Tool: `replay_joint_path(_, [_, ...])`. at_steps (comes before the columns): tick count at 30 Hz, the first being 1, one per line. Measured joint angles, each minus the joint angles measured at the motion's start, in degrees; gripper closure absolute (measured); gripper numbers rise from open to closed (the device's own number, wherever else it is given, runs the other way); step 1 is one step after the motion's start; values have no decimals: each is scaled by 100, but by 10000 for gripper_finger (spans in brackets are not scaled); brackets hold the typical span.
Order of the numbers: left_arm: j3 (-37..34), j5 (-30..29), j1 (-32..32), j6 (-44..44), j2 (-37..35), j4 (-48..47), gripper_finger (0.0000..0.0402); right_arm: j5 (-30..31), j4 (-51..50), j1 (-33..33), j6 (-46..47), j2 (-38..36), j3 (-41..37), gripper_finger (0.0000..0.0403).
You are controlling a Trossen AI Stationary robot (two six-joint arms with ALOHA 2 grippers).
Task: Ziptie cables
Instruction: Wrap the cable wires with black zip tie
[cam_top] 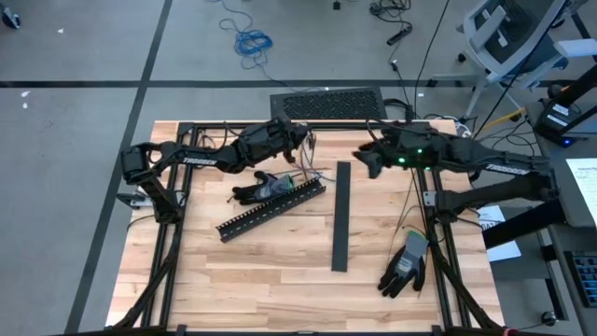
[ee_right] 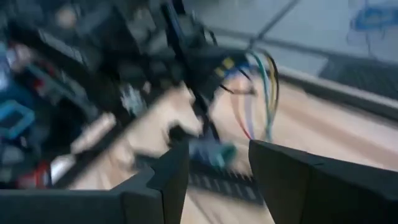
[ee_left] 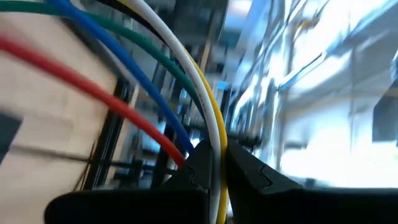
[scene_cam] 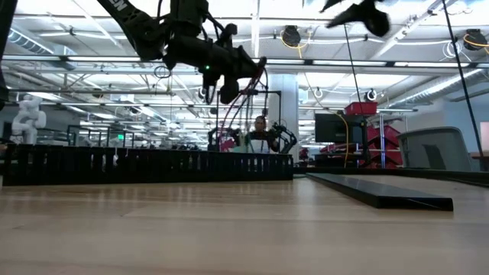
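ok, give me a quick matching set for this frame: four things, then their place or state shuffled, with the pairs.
Things:
1. left gripper
2. right gripper
3. slotted duct
4. glove

States:
A. lies slantwise mid-table
B. open, holds nothing
C. shut on the cables
D. lies at the table's right edge

Pairs: 1-C, 2-B, 3-A, 4-D

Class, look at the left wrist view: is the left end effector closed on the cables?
Yes, the left end effector is shut on the cables, the white and yellow wires passing between its fingers.
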Motion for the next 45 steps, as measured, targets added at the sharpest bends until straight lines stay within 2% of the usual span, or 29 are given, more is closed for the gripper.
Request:
replay_joint_path(5, [0,-1011,-4,625,-1,211,374,1165,1141,288,302,925,0,243])
replay_joint_path(10, [0,-874,-29,1605,-2,847,374,1320,2018,359,190,1867,-4,243])
replay_joint_path(14, [4,-806,-136,1959,-9,964,374,1383,2566,357,14,2258,-4,243])
replay_joint_path(19, [4,-675,-170,2048,-9,986,374,1890,2599,357,-174,2175,-4,243])
replay_joint_path(23, [4,-635,-188,2048,-9,1002,374,1917,2596,355,-362,2088,-4,243])
replay_joint_path(30, [4,-374,-306,2070,-9,1028,374,1859,2571,342,-657,2149,-4,243])
replay_joint_path(35, [4,-167,-381,2517,-7,1182,374,1722,2571,342,-752,2147,-4,243])
replay_joint_path(39, [4,-159,-402,2571,-7,1223,374,1431,2581,342,-593,2147,-4,243])
replay_joint_path(45, [4,-244,-402,2666,-7,1256,374,1404,2605,313,-416,2147,-4,243])
